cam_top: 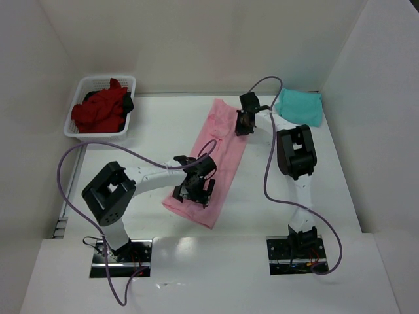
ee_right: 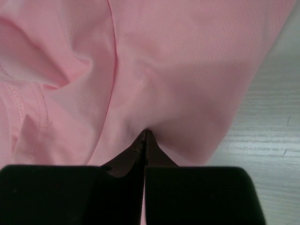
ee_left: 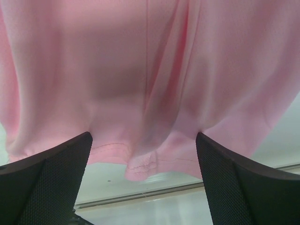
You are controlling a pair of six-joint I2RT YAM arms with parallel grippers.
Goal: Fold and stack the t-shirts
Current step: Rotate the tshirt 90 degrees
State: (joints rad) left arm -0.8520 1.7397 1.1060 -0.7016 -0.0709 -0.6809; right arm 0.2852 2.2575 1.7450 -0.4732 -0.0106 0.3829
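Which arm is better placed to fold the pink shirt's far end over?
Right, probably: the right gripper is shut on the pink shirt at its far end; the left gripper hangs open above the near end.

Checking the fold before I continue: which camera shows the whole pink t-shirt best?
Top external: the pink t-shirt lies as one long strip, both ends visible. Left wrist shows only a hemmed edge; right wrist only a pinched fold.

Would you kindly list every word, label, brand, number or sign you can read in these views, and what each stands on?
None: no readable text in any view. The pink t-shirt, teal t-shirt, dark red t-shirts and white basket all look plain, without print or labels.
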